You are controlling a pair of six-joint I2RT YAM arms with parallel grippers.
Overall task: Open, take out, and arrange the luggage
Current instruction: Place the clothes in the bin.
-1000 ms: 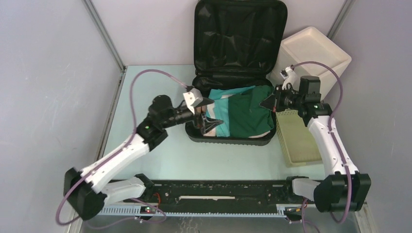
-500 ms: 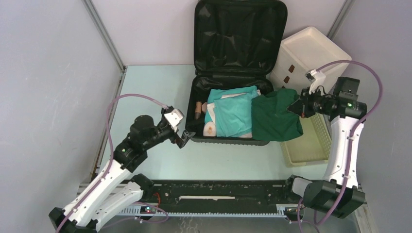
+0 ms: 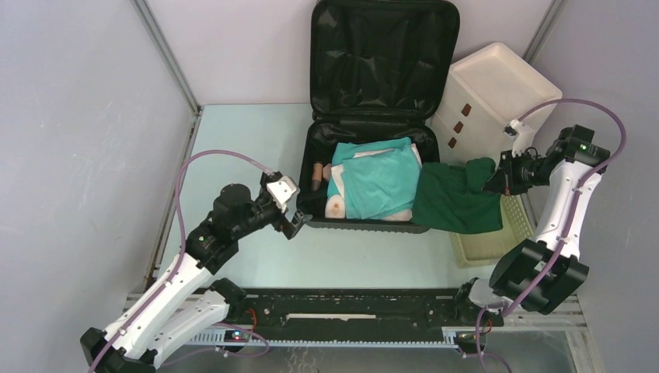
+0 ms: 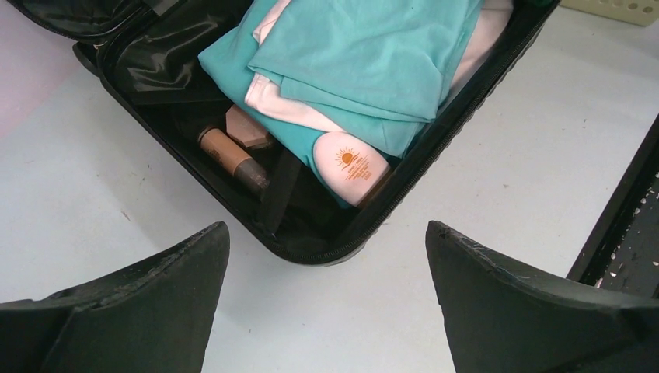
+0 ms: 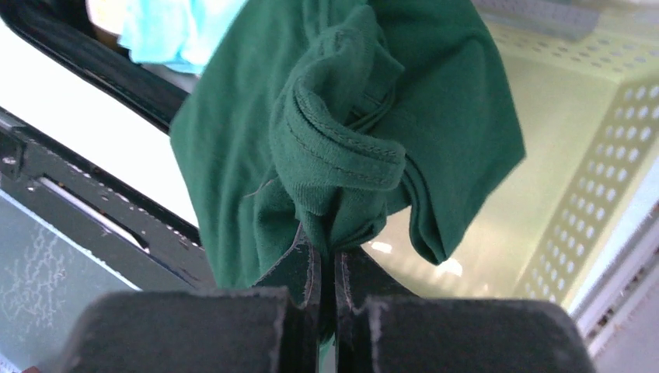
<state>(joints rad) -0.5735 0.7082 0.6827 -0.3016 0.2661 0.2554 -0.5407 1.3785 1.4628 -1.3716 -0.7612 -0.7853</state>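
the large black hard-shell suitcase (image 3: 381, 54) lies open at the back of the pale table (image 3: 233, 148), lid raised. the right gripper (image 3: 501, 177), jaws pinched tight on a dark green cloth garment (image 3: 455, 203), holds it over the pale yellow slatted basket (image 3: 491, 245). the left gripper (image 3: 294, 222) hovers wide-jawed at the case's near left corner.

One suitcase (image 3: 382, 54), one drawer box (image 3: 497, 81), one basket (image 3: 488, 247), one green garment (image 3: 455, 206)

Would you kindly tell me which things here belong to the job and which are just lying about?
Job: suitcase, green shirt in the right gripper, teal shirt, brown bottle, yellow basket, open left gripper.
Lying about: white drawer box, black rail.
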